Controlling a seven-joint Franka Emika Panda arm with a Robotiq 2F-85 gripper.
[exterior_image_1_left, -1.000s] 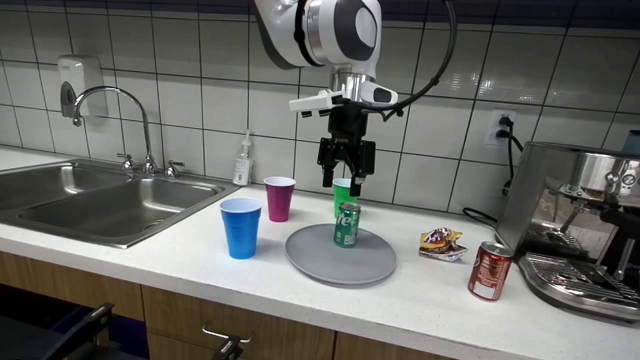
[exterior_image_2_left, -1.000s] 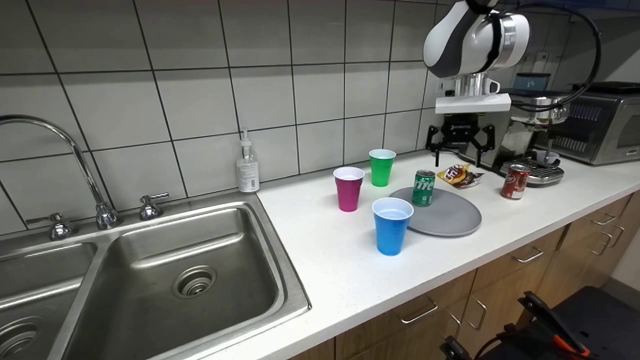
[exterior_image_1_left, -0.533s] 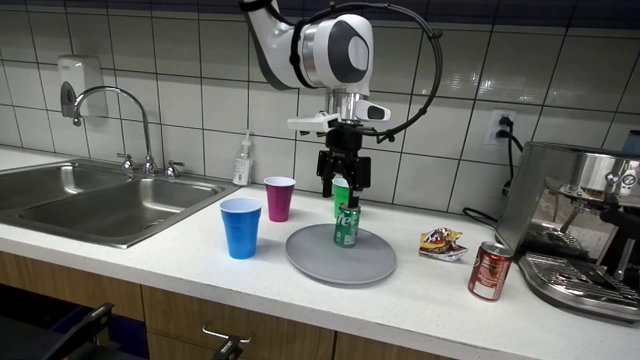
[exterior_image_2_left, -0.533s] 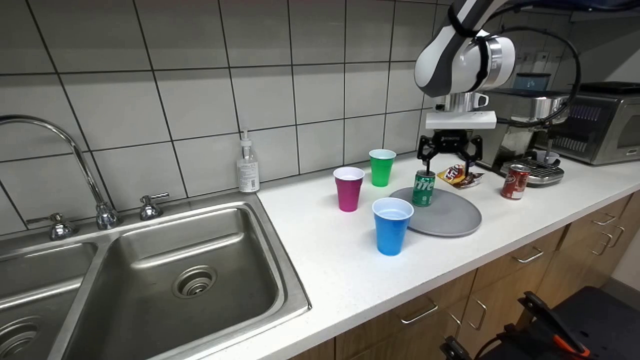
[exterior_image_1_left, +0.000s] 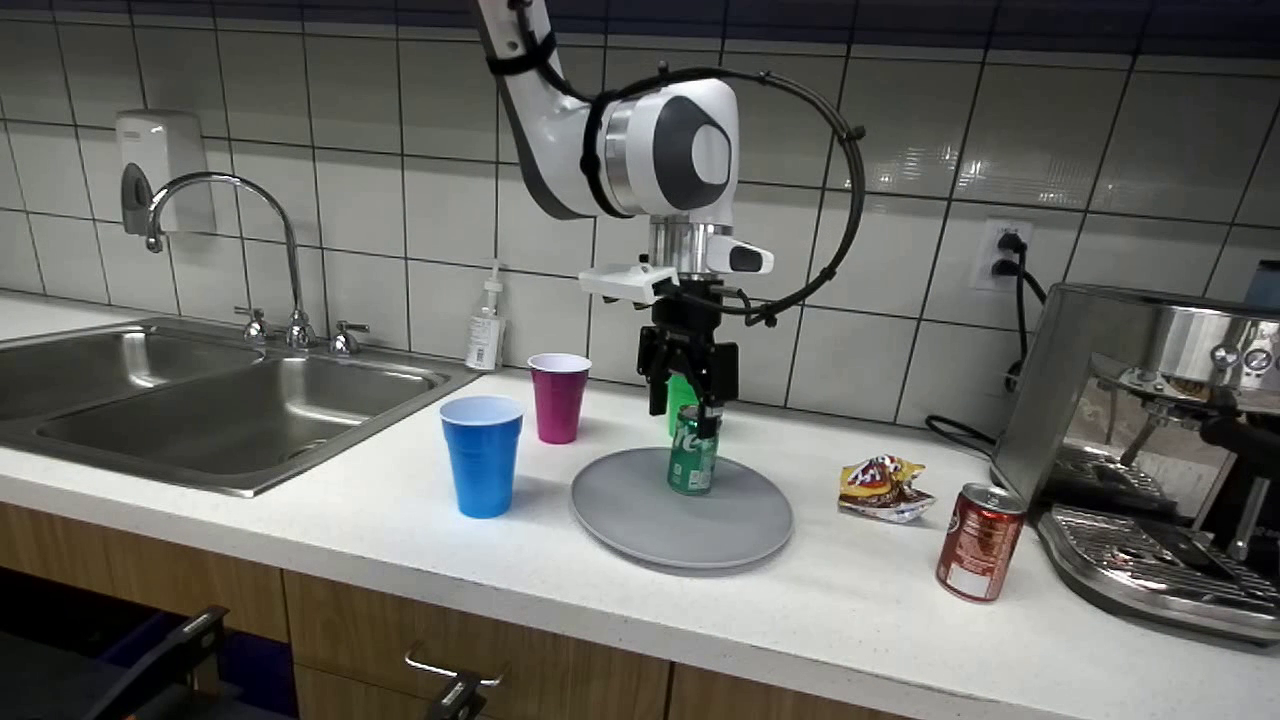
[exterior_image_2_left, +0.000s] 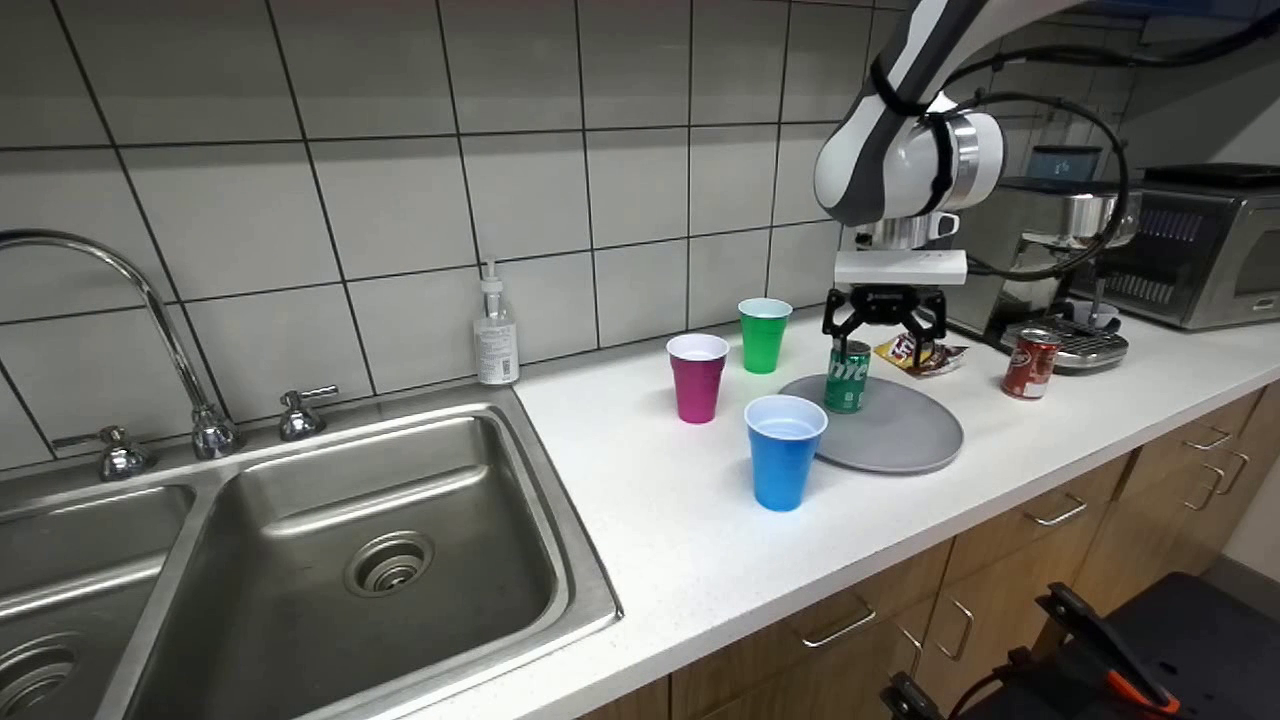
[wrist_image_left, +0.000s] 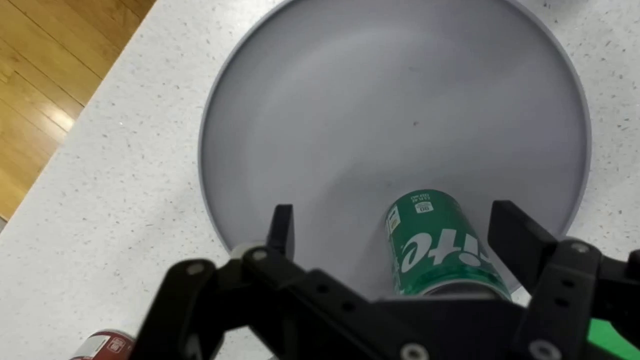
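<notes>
We have the pincer (exterior_image_2_left: 880, 357) pointing straight down with its fingers spread well apart, gripping nothing. The Sprite can (wrist_image_left: 440, 245) stands upright on the gray plate (wrist_image_left: 350, 100) under the pincer, its long axis running roughly parallel to the downward fingers. In the wrist view we see it off-center in the gap: just beside the finger at that view's right, and well apart from the opposite one. In both exterior views one finger overlaps the can's upper part; whether it touches, we cannot tell. Past the nearer finger we find the green plastic cup (wrist_image_left: 607, 336); past the farther one, well away, the red soda can (wrist_image_left: 107, 347).
</notes>
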